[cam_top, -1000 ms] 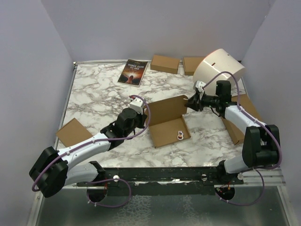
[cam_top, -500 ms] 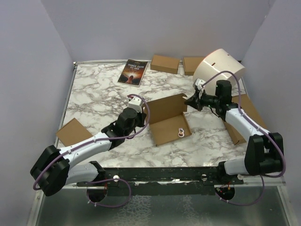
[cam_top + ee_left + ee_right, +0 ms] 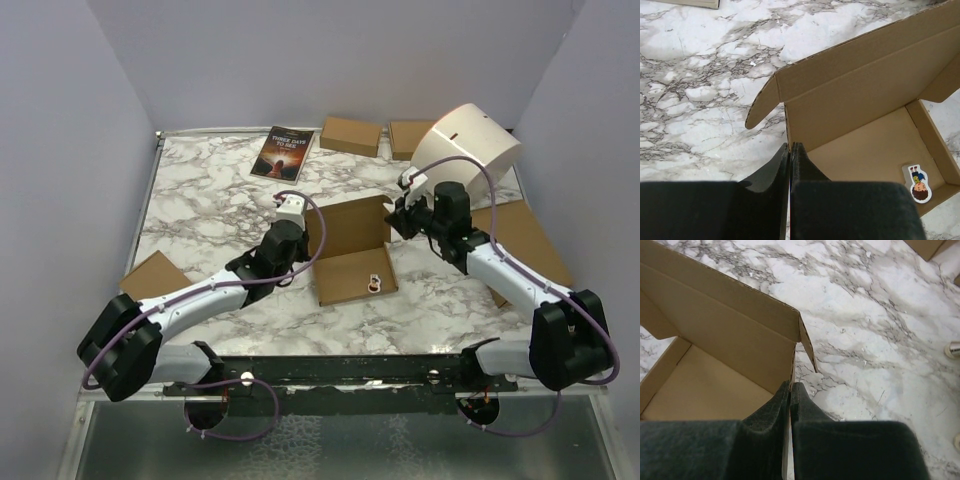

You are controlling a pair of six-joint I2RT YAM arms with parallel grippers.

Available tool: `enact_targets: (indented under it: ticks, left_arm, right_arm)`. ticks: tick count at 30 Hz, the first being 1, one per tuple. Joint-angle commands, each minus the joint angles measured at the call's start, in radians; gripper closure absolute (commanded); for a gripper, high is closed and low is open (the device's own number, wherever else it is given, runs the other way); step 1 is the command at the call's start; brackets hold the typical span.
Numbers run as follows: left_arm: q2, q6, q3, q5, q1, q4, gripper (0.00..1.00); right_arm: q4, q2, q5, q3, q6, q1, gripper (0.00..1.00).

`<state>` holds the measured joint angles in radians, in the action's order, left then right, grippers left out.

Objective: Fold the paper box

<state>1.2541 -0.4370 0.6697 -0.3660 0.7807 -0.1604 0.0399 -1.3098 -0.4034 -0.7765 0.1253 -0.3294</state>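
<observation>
Top external view: over the last second the paper box (image 3: 350,275) has slid a little toward the left arm and turned to lie more squarely on the marbled bench (image 3: 210,200). The right arm has reached further in and the left arm has followed the far-left corner. The box now sits mid-bench as an open tray with its lid panel raised at the far side, which suggests the walls are formed and closing the lid remains. The left hand (image 3: 303,247) is at the left end of the lid and the right hand (image 3: 394,218) is at the right end of the lid. A book (image 3: 283,153), two small brown boxes (image 3: 350,135) and a white domed object (image 3: 468,148) lie well apart at the far edge. Left wrist view: the left hand (image 3: 790,146) has its fingers pressed together with only a sliver between them, apparently pinching the left edge of the raised lid panel near where it meets the tray. A rounded ear flap (image 3: 762,107) hangs free off the lid corner, and a small cartoon-figure sticker (image 3: 917,182) lies on the tray floor near the right wall. Right wrist view: the right hand (image 3: 790,385) is likewise pressed together, nipping the right edge of the raised lid panel just below its ear flap (image 3: 807,347), with bare bench beyond.
</observation>
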Motion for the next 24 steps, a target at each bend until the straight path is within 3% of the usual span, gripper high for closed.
enact_targets:
  ticks: [1,12,24]
  left_arm:
    - [0.016,-0.029,0.052,0.035,0.024,-0.067,1.0]
    - [0.063,-0.027,0.094,0.012,0.026,-0.076,1.0]
    - [0.191,-0.007,0.168,-0.077,0.027,-0.171,1.0]
  right_arm:
    - [0.06,0.035,0.142,0.028,-0.161,-0.088,0.99]
    - [0.178,-0.009,0.407,0.029,-0.189,-0.246,0.99]
    - [0.375,-0.043,0.53,0.065,-0.25,-0.258,0.99]
